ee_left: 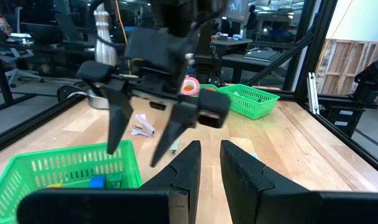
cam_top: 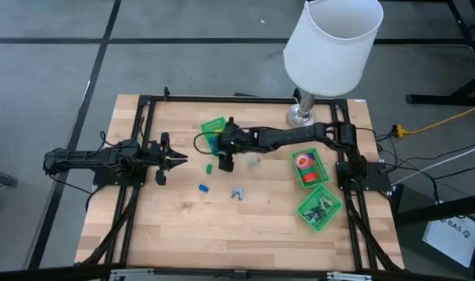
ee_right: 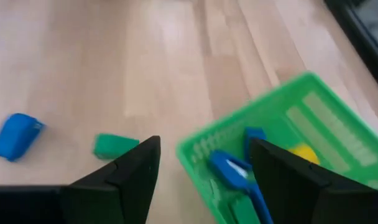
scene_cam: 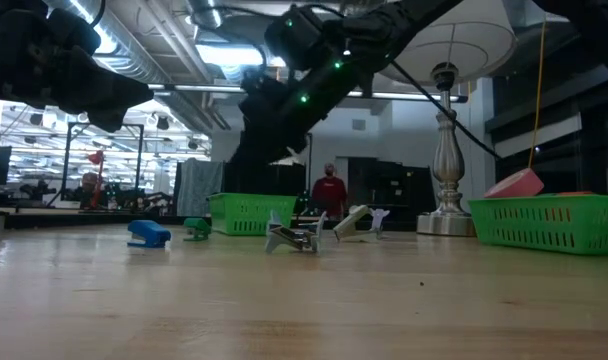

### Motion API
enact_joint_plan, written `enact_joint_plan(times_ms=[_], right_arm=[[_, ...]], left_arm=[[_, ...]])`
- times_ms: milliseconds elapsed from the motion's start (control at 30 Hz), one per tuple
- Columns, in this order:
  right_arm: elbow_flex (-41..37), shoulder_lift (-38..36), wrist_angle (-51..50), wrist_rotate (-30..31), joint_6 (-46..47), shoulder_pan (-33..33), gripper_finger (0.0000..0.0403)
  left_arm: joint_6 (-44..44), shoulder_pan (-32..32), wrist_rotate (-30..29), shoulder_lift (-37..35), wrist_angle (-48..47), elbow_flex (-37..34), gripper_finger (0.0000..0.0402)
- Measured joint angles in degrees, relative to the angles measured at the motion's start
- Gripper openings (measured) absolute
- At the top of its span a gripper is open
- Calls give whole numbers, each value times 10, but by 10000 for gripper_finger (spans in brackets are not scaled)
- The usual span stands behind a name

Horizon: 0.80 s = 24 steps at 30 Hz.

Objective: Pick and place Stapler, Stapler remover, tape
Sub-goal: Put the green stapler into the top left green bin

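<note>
Right end effector hangs with fingers spread and nothing between them, above the green basket holding blue staplers. Left end effector waits apart, nearly closed. No writing is readable on the desk.

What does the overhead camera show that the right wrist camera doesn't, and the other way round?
Only the high view shows the lamp, the two baskets on the right, one with tape, the left tool waiting at left, and the removers. Only the right wrist view clearly shows inside the left basket: blue and yellow staplers. Both show that basket, the loose blue stapler and green stapler, and the open right tool.
</note>
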Motion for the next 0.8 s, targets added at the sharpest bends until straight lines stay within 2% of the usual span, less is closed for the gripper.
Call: enact_joint_plan(times_ms=[233,433,600,800], right_arm=[[0,0,25,-2,-104,34,252],[6,0,28,-76,-149,50,252],[69,0,-79,-86,-203,64,252],[139,22,-214,-83,-338,65,249]], left_arm=[[0,0,0,0,0,0,58],[0,0,0,0,0,0,58],[0,0,0,0,0,0,58],[0,0,0,0,0,0,58]])
